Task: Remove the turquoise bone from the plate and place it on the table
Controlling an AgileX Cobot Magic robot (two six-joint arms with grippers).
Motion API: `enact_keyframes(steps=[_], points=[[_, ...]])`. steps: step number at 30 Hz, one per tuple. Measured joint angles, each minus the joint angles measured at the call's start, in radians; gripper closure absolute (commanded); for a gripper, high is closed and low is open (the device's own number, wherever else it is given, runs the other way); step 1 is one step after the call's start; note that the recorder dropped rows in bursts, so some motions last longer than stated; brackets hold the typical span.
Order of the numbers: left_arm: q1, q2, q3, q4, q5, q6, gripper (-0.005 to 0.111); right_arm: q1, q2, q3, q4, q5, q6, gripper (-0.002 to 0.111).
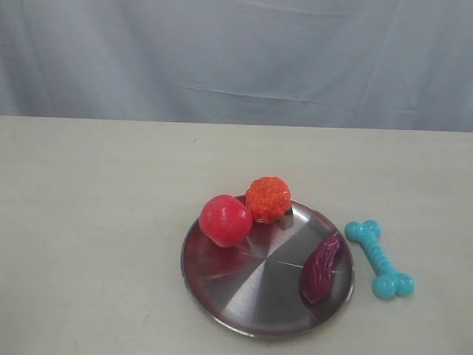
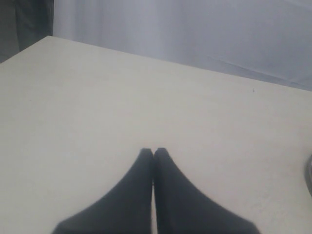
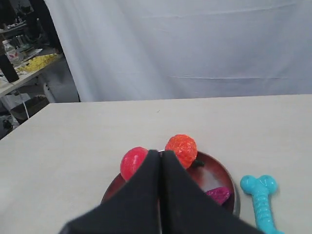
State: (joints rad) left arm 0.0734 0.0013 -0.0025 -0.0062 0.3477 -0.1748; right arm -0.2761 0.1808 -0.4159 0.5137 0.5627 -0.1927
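Observation:
The turquoise bone [image 1: 380,258] lies flat on the cream table [image 1: 96,222], just right of the steel plate [image 1: 244,299] and clear of its rim; it also shows in the right wrist view [image 3: 261,201]. Neither arm appears in the exterior view. My right gripper [image 3: 160,153] is shut and empty, held high, short of the plate [image 3: 222,170], with the bone off to one side. My left gripper [image 2: 153,150] is shut and empty over bare table [image 2: 97,97], far from the bone.
On the plate sit a red ball [image 1: 225,220], an orange textured ball [image 1: 267,199] and a dark purple oblong piece [image 1: 321,268]. A grey cloth backdrop [image 1: 236,59] hangs behind the table's far edge. Cluttered shelves [image 3: 24,58] stand beyond the table.

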Motion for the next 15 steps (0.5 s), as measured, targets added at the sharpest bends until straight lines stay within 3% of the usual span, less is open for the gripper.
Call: enact_keyframes(steps=[10, 15], points=[[0.000, 0.000, 0.000, 0.000, 0.000, 0.000, 0.107, 0.000, 0.003, 0.162, 0.023, -0.236, -0.159, 0.109], [0.000, 0.000, 0.000, 0.000, 0.000, 0.000, 0.107, 0.000, -0.024, 0.251, -0.052, -0.300, -0.196, 0.109]])
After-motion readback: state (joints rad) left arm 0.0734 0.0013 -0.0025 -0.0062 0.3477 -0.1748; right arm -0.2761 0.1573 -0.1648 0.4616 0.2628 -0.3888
